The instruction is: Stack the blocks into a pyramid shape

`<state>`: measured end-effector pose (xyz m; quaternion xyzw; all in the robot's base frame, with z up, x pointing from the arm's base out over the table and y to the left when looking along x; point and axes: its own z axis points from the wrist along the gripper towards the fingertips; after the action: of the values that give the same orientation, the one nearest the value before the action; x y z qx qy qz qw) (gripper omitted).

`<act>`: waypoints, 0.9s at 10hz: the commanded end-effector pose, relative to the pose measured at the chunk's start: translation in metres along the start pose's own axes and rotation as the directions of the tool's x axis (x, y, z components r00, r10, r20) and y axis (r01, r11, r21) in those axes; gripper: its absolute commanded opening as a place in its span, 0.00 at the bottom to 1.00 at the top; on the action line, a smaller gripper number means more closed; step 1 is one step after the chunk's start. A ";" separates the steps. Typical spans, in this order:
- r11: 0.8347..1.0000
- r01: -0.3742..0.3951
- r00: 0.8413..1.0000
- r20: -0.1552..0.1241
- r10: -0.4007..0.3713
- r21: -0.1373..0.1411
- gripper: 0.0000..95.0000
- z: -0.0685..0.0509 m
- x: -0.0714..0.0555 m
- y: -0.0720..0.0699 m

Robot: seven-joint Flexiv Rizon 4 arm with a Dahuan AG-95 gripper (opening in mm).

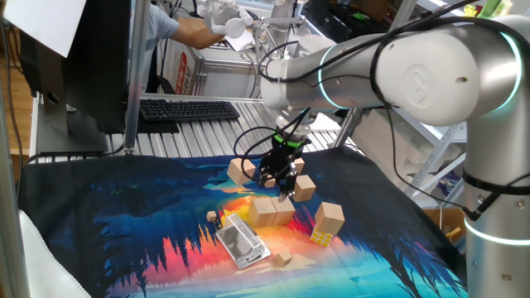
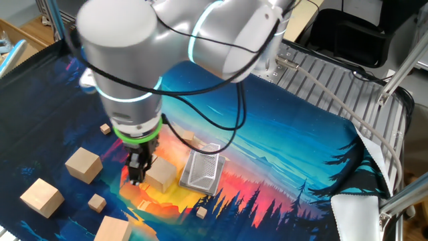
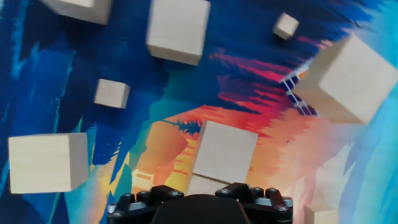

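Note:
Several tan blocks lie scattered on the painted cloth. Two blocks (image 1: pixel 267 210) sit side by side at the centre, and the hand view shows one of them (image 3: pixel 224 152) just below the hand. Others lie loose: one at the back (image 1: pixel 241 171), one to the right (image 1: pixel 304 188), and one (image 1: pixel 329 218) on top of the yellow puzzle cube (image 1: pixel 321 237). My gripper (image 1: pixel 278 184) hangs just above the centre pair, fingers apart with nothing between them. In the other fixed view the gripper (image 2: pixel 136 173) stands beside a block (image 2: pixel 161 174). Its fingertips are visible at the bottom of the hand view.
A small metal mesh box (image 1: pixel 243 240) lies in front of the centre pair. Tiny wooden cubes (image 1: pixel 283 258) dot the cloth. A keyboard (image 1: pixel 186 108) and a monitor stand behind the cloth, and a person is at the back.

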<state>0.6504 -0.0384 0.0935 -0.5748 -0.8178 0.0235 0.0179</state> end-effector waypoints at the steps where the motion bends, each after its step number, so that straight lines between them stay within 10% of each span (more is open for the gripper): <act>1: 0.998 0.058 0.998 0.004 -0.058 0.007 0.80 -0.008 -0.017 0.010; 9: 0.993 0.118 0.992 0.050 -0.119 0.021 0.80 -0.020 -0.059 0.019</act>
<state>0.6909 -0.0865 0.1112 -0.5400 -0.8405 0.0436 0.0048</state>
